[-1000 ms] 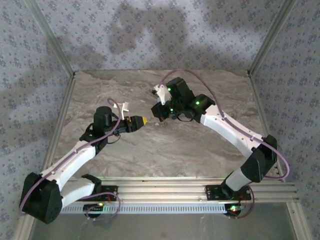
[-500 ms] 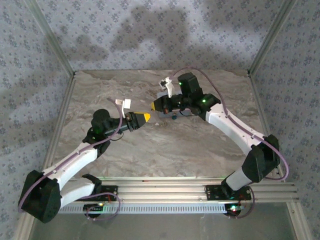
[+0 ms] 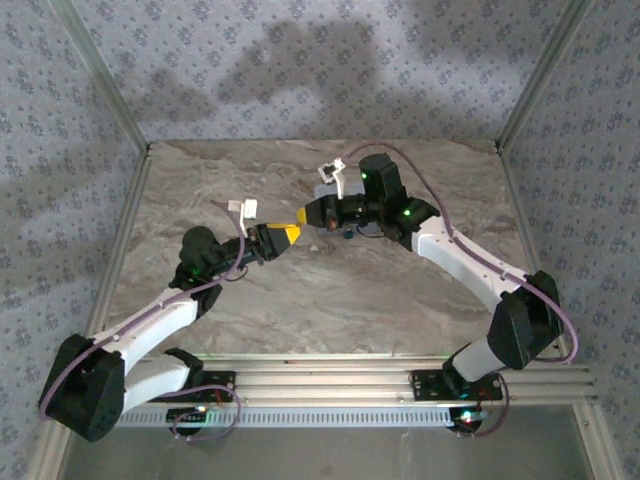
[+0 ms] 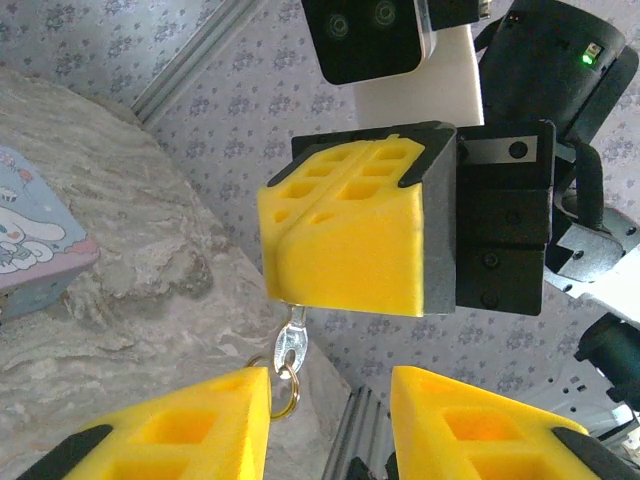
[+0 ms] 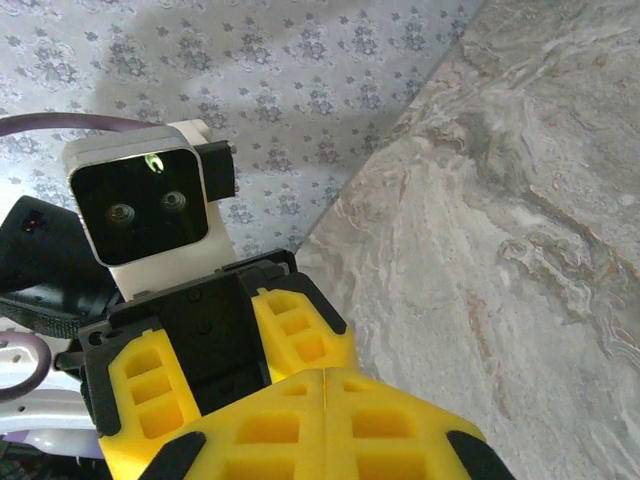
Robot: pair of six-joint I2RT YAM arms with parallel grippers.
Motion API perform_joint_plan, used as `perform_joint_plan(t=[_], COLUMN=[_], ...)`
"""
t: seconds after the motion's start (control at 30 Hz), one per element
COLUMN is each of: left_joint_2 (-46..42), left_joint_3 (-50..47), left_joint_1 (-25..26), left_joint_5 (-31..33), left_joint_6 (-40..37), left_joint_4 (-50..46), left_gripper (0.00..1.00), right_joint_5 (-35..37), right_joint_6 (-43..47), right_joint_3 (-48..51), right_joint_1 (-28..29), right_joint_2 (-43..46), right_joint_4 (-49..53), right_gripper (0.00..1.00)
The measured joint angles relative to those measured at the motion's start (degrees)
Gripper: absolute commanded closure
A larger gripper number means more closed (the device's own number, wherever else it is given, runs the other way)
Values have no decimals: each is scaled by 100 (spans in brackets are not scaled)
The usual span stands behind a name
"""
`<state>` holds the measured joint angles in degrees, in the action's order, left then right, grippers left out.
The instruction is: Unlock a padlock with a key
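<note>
My right gripper is shut on the key, a small silvery head with a brass ring hanging below its yellow pads. In its own wrist view the right gripper has its pads pressed together. My left gripper is open, one pad just beside the ring and the other well clear of it. From above, the left gripper and the right gripper meet tip to tip above mid-table. A tiny dark speck under the right wrist looks like the padlock.
A pale blue tin with a cartoon lid lies on the marble table; from above the tin peeks out behind the right wrist. Aluminium frame posts and patterned walls enclose the table.
The right gripper turned its tip toward the left gripper. The left gripper moved up a little.
</note>
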<state>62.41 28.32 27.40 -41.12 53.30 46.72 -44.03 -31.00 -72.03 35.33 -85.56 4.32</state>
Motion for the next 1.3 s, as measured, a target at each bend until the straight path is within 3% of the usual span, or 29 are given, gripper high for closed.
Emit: perform_joint_plan(t=[0.17, 0.6, 0.7, 0.8, 0.83, 1.03, 1.3], left_joint_2=[0, 2, 15, 50, 61, 61, 63], left_joint_3=[-44, -68, -68, -68, -66, -63, -63], left_joint_1=[0, 0, 0, -2, -2, 0, -2], left_joint_5=[4, 2, -2, -4, -15, -9, 0], left_joint_6=[63, 146, 157, 197, 192, 170, 186], left_joint_4=[26, 107, 129, 149, 157, 151, 151], left_gripper=[61, 68, 73, 87, 87, 74, 67], right_joint_5=[-15, -13, -11, -9, 2, 26, 26], right_joint_6=[-107, -118, -118, -118, -118, -118, -118], right_joint_3=[57, 153, 162, 170, 173, 177, 188], right_joint_1=[11, 81, 81, 90, 94, 105, 120], right_joint_2=[92, 192, 195, 195, 195, 195, 195], right_joint_4=[-125, -177, -177, -177, -177, -181, -181], right_gripper=[100, 100, 100, 100, 100, 100, 100])
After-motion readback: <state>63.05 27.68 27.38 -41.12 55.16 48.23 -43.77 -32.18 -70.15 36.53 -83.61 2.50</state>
